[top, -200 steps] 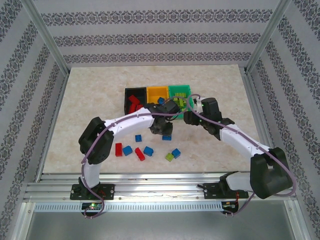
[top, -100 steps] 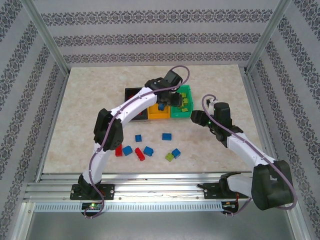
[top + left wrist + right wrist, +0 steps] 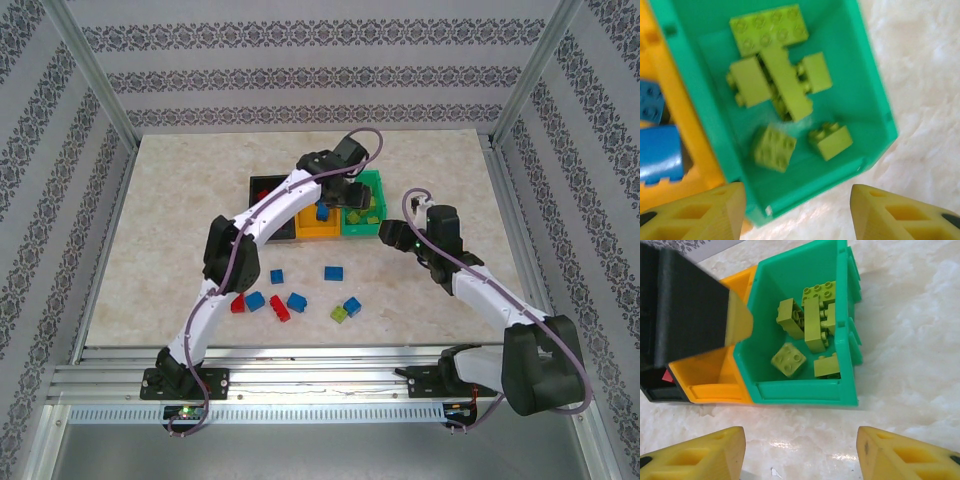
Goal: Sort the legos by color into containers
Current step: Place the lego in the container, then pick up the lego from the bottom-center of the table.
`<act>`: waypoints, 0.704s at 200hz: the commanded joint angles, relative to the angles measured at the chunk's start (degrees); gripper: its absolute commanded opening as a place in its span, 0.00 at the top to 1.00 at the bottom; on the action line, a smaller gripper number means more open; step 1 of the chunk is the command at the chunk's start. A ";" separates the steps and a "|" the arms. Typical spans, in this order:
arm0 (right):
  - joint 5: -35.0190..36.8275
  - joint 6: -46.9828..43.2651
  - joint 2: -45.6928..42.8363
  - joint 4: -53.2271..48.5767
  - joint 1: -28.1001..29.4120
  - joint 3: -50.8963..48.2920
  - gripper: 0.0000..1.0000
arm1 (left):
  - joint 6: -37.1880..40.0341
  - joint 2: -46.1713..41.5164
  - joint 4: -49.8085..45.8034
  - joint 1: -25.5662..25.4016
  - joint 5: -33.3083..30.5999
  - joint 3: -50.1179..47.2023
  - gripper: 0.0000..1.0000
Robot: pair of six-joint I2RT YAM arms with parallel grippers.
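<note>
Toward the near edge of the marbled table (image 3: 180,220) lie loose studded plastic bricks (image 3: 297,300) in red, blue and lime green; judged light, rigid and smooth-walled, each is best pinched across two flat opposite sides, not the studs. Beyond them the right claw (image 3: 800,450) waits spread and empty before the green open-topped plastic bin (image 3: 805,392), over whose lime bricks (image 3: 785,90) the left claw (image 3: 797,210) hangs, likewise spread and empty.

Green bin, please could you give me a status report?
Left gripper over green bin, jaws open, empty. Right gripper beside it, also open, empty. Lime legos inside. Nothing in the way.
</note>
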 commanded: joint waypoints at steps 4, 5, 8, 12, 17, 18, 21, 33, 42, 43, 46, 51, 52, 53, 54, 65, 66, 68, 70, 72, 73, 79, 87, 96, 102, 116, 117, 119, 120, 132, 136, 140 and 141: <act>-2.77 1.18 2.10 3.19 -0.02 -0.30 0.39 | 0.77 -10.55 5.52 -0.61 -1.49 -11.16 0.42; -2.83 1.14 2.17 3.24 0.02 -0.30 0.39 | 0.67 -10.97 5.90 -0.60 -1.49 -11.83 0.42; -2.85 1.17 2.38 3.41 0.10 -0.25 0.39 | 0.31 -12.32 7.15 -0.64 -1.39 -14.00 0.42; -2.96 1.11 2.69 3.66 0.35 -0.23 0.39 | -0.19 -14.12 8.97 -0.59 -1.26 -16.64 0.42; -2.82 0.98 3.21 4.06 0.67 -0.25 0.39 | -0.96 -16.61 11.70 -0.67 -1.02 -21.27 0.42; -2.77 0.95 3.30 4.11 0.76 -0.23 0.39 | -1.12 -17.12 12.33 -0.67 -0.94 -22.16 0.42; -2.59 0.79 3.69 4.23 0.94 -0.12 0.39 | -1.64 -18.69 14.26 -0.72 -0.69 -24.99 0.42; -2.56 0.28 5.28 3.93 1.57 0.60 0.39 | -3.74 -24.76 22.38 -0.77 -0.06 -36.05 0.42; -3.18 0.20 6.24 3.74 2.06 1.29 0.39 | -5.26 -29.12 27.46 -0.77 -0.20 -43.57 0.42; -3.26 0.22 6.40 3.69 2.12 1.33 0.39 | -5.38 -29.57 27.94 -0.76 -0.18 -44.30 0.42; -3.37 0.15 6.70 3.75 2.34 1.51 0.39 | -5.87 -30.83 29.23 -0.76 -0.40 -46.45 0.42; -3.50 0.06 7.08 3.81 2.77 1.78 0.39 | -6.55 -32.64 31.00 -0.76 -0.59 -49.37 0.42; -3.50 -0.03 7.17 3.81 2.87 1.84 0.39 | -6.68 -33.09 31.34 -0.76 -0.69 -49.88 0.42; -3.42 -0.08 7.21 3.81 3.01 1.87 0.39 | -6.84 -33.54 31.69 -0.76 -0.73 -50.71 0.42; -3.37 -0.15 7.28 3.81 3.08 1.88 0.39 | -6.96 -33.89 31.95 -0.76 -0.80 -51.43 0.42; -2.71 -1.41 8.20 3.24 4.58 2.67 0.39 | -8.29 -37.49 34.07 -0.76 -1.12 -57.20 0.42; -2.62 -1.56 8.30 3.09 4.70 2.81 0.39 | -8.39 -37.63 34.20 -0.76 -1.12 -57.66 0.42; -2.49 -1.80 8.51 2.66 4.79 3.05 0.39 | -8.58 -38.32 34.42 -0.76 -1.13 -58.27 0.42; -2.37 -2.08 8.78 1.92 5.12 3.53 0.39 | -8.71 -38.96 34.67 -0.78 -1.04 -59.33 0.42; -2.25 -2.39 9.00 1.12 5.35 4.02 0.39 | -8.92 -39.47 34.96 -0.76 -1.00 -60.23 0.42; -2.18 -2.53 9.09 0.75 5.48 4.24 0.39 | -9.01 -39.76 35.03 -0.76 -1.02 -60.67 0.42; -1.87 -3.20 9.88 -1.46 6.08 5.57 0.39 | -9.49 -41.28 35.67 -0.77 -0.98 -63.12 0.42; -2.04 -3.69 10.84 -3.30 6.87 6.84 0.39 | -10.17 -43.23 36.31 -0.77 -1.12 -66.29 0.42; -2.71 -3.66 11.74 -4.67 7.65 7.68 0.39 | -10.58 -45.24 36.68 -0.76 -1.59 -69.35 0.42; -3.39 -3.41 12.22 -5.61 8.27 8.23 0.39 | -10.81 -46.55 36.61 -0.83 -1.97 -71.10 0.42; -5.87 -3.33 13.33 -8.80 9.86 10.00 0.39 | -10.79 -49.68 36.14 -0.78 -3.88 -74.78 0.42; -6.05 -3.40 13.37 -9.17 9.98 10.17 0.39 | -10.78 -49.92 36.11 -0.77 -4.00 -75.06 0.42; -6.29 -3.56 13.49 -9.87 10.28 10.47 0.39 | -10.82 -50.49 36.02 -0.76 -4.48 -75.57 0.42; -6.44 -3.69 13.58 -10.19 10.49 10.62 0.39 | -10.84 -50.76 36.00 -0.76 -4.65 -75.86 0.42; -6.62 -5.08 13.68 -14.32 12.53 12.09 0.39 | -11.16 -53.68 36.13 -0.76 -7.02 -79.20 0.42; -6.57 -5.50 13.48 -15.23 13.25 12.25 0.39 | -11.24 -54.60 36.31 -0.78 -7.75 -80.65 0.42; -6.62 -5.95 13.25 -16.08 14.02 12.40 0.39 | -11.45 -55.71 36.48 -0.79 -8.33 -81.69 0.42; -6.64 -6.07 13.15 -16.37 14.16 12.42 0.39 | -11.51 -55.97 36.59 -0.78 -8.42 -81.95 0.42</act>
